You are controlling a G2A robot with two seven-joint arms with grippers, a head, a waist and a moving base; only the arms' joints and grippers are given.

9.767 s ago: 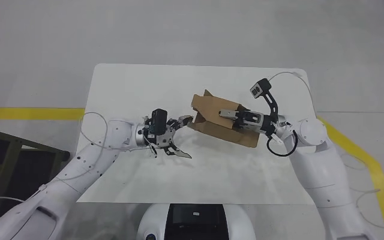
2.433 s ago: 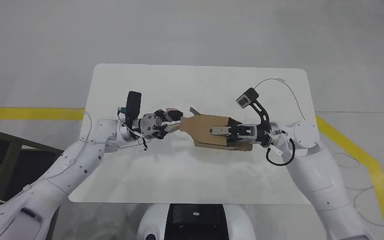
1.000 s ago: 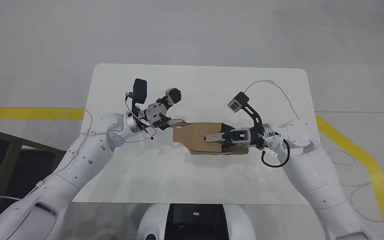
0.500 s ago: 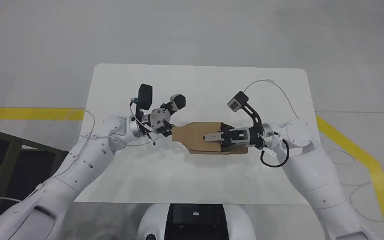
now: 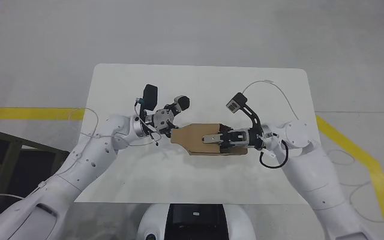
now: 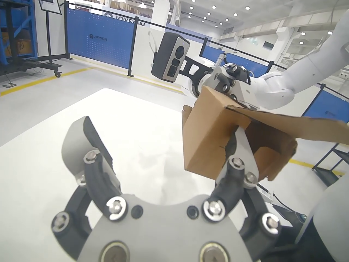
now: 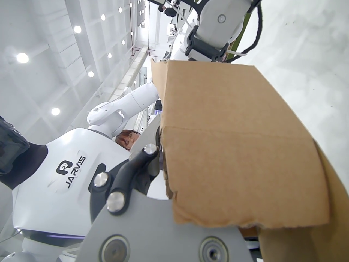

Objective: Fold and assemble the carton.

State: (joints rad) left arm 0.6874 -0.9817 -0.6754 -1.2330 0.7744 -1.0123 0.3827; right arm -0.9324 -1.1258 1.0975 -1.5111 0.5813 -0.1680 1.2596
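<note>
A brown cardboard carton (image 5: 198, 137) is held lying on its side over the middle of the white table (image 5: 120, 84). My right gripper (image 5: 211, 138) is shut on its upper wall from the right, one finger lying along the top. In the right wrist view the carton (image 7: 231, 137) sits close in front, with one finger (image 7: 136, 164) beside its torn edge. My left gripper (image 5: 176, 116) is open at the carton's left, open end. In the left wrist view one finger (image 6: 242, 148) reaches inside the carton (image 6: 212, 132) while the other finger (image 6: 90, 143) stands clear in the air.
A thin white cable (image 5: 282, 90) loops over the table's back right part. The right arm's wrist camera (image 6: 170, 57) juts up behind the carton. Bare tabletop lies at the back and along the front edge.
My left gripper has moved right and closed in on the carton's open end. The right gripper has carried the carton slightly left toward it.
</note>
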